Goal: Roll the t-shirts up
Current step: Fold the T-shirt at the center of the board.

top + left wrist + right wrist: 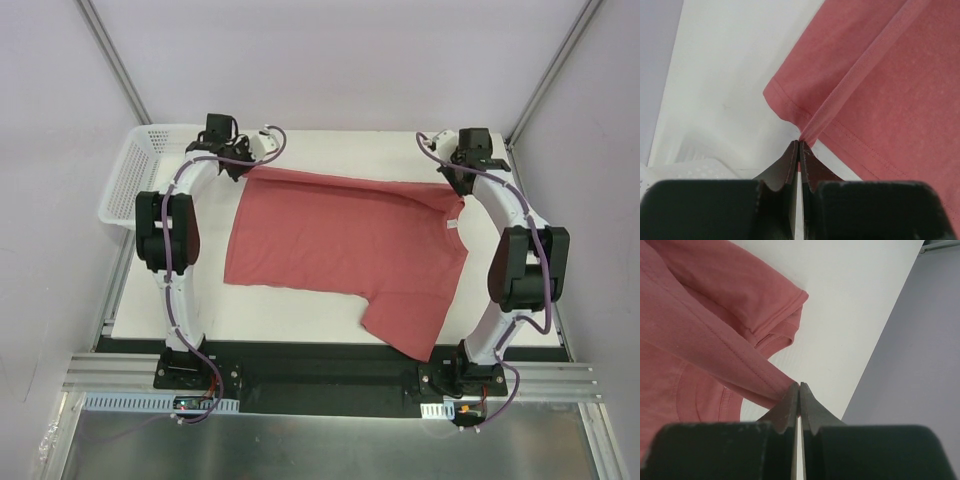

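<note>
One salmon-red t-shirt (340, 245) lies spread across the white table, its far edge pulled taut between my two arms. At the far left corner my left gripper (236, 168) is shut on the hem; in the left wrist view a thin fold of the t-shirt (880, 75) runs into the tips of the left gripper (799, 145). At the far right my right gripper (458, 186) is shut on the shoulder edge. There a stitched fold of the t-shirt (700, 335) ends between the tips of the right gripper (799, 386). One sleeve (405, 320) hangs toward the near edge.
A white perforated basket (135, 175) stands at the table's (290, 310) far left corner, just beside my left arm. Grey walls and metal frame posts (115, 60) enclose the back. A black base rail (320, 370) runs along the near edge.
</note>
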Action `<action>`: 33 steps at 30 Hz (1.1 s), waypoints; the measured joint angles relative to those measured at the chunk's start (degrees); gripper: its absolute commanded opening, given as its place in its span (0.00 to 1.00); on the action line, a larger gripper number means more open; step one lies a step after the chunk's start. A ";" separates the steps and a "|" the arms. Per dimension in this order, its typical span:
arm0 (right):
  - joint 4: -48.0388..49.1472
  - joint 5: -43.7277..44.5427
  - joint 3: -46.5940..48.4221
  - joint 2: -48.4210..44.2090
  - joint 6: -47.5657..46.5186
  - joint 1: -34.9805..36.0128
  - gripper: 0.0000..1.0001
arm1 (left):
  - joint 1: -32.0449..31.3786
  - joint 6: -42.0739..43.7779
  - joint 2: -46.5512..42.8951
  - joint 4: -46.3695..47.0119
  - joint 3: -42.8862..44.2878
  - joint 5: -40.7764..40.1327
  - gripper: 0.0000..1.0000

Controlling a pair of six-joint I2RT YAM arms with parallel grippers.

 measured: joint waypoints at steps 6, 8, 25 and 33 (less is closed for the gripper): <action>-2.19 -0.79 -2.36 -3.45 0.87 0.13 0.01 | 0.11 2.34 -1.42 0.11 -2.75 -0.50 0.00; -2.60 -1.11 -3.85 -4.44 1.25 0.28 0.01 | 0.22 2.49 -1.73 0.09 -3.65 -0.52 0.00; -7.39 -2.69 -15.74 -8.57 1.77 2.34 0.01 | 0.66 2.64 -6.34 0.04 -16.06 -1.16 0.03; -16.92 -6.54 -13.03 -8.04 2.25 1.79 0.38 | 2.99 1.05 -7.98 -1.38 -18.23 -2.21 0.57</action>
